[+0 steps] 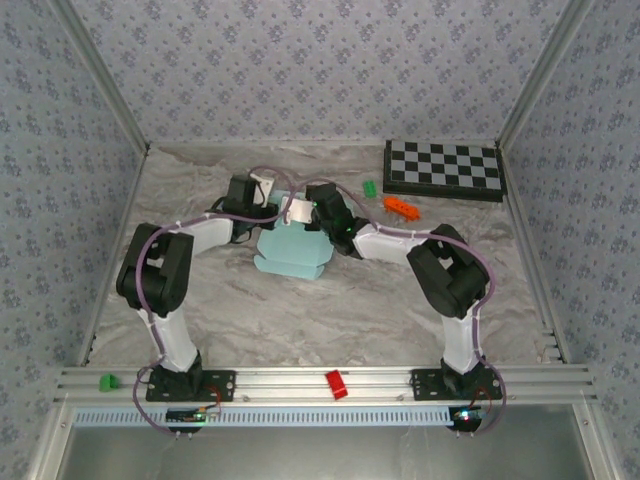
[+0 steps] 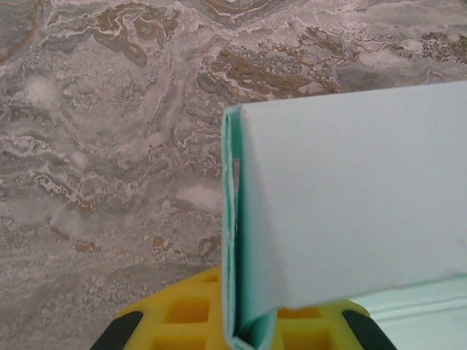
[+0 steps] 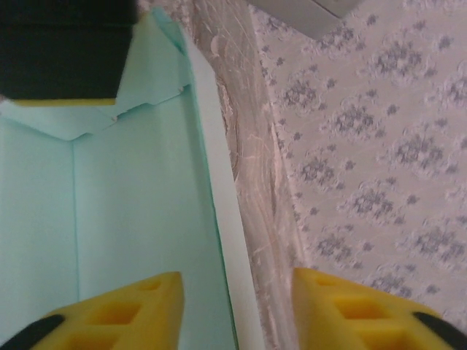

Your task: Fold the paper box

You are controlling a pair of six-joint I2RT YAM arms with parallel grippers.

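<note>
The paper box [image 1: 291, 253] is pale turquoise card, partly folded, lying mid-table between the two arms. My left gripper [image 1: 272, 207] meets it at its far left edge. In the left wrist view the left gripper [image 2: 244, 329] is shut on a doubled wall of the paper box [image 2: 350, 204], pinched between the yellow fingers [image 2: 182, 313]. My right gripper [image 1: 297, 212] is at the box's far edge beside the left one. In the right wrist view the right gripper [image 3: 237, 310] stands open, its fingers [image 3: 124, 310] astride an upright wall of the paper box [image 3: 139, 211] without touching it.
A black-and-white checkerboard [image 1: 445, 168] lies at the back right. A green block [image 1: 370, 187] and an orange block [image 1: 400, 207] sit near it. A red block [image 1: 336, 384] and a green one [image 1: 106, 382] rest on the front rail. Patterned walls enclose the table.
</note>
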